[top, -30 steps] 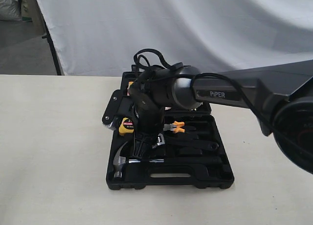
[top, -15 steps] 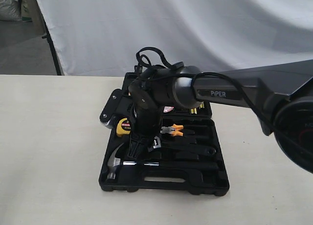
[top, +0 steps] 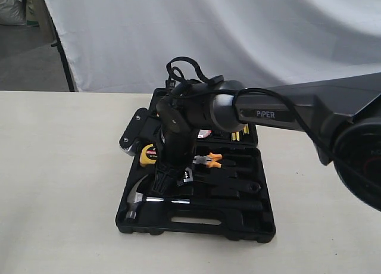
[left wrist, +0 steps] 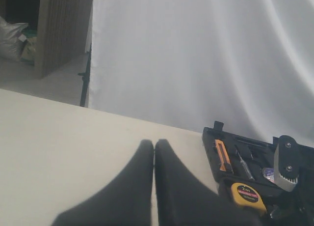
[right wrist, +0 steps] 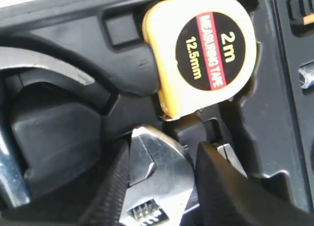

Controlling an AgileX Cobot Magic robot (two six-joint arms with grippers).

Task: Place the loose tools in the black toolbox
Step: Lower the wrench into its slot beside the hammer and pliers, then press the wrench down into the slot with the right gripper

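While the right gripper (right wrist: 164, 159) is down inside the large black moulded plastic toolbox (top: 196, 229) on the bench (top: 59, 196), its jaws clamp the silver adjustable wrench (right wrist: 157, 179) by the head, just beside the yellow tape measure (right wrist: 201, 49). The steel claw hammer (top: 136, 204) lies in the same half, by the handle slot. Left gripper (left wrist: 154, 143): jaws together, over the bench.

black arm (top: 309, 107) lettered piper, silver joint (top: 219, 112), looped black cables (top: 180, 68), black right pincer (top: 167, 183).
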